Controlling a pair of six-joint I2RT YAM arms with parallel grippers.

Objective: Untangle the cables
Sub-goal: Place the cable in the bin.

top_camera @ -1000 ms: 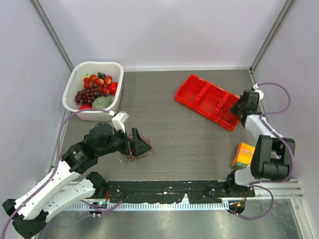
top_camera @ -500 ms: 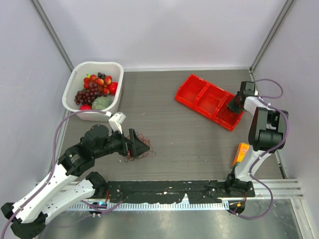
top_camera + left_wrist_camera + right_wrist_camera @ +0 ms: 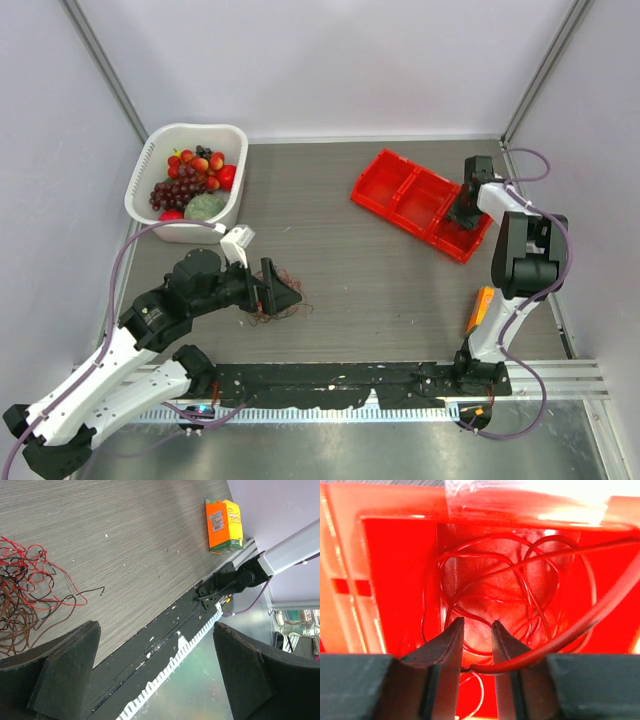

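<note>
The cables are a small tangle of thin red and dark brown wires on the table at the left. They also show in the left wrist view. My left gripper hangs right over them, jaws wide open and empty. My right gripper reaches into the right compartment of the red tray. Its jaws stand a narrow gap apart. A single red wire lies across the right finger and ends in the gap. Loose red wire loops lie on the compartment floor below.
A white basket of fruit stands at the back left. An orange carton stands by the right arm's base, also in the left wrist view. A black strip runs along the table's front edge.
My right gripper has turned and come down into the red tray's right compartment. The left arm has barely shifted above the tangle.
</note>
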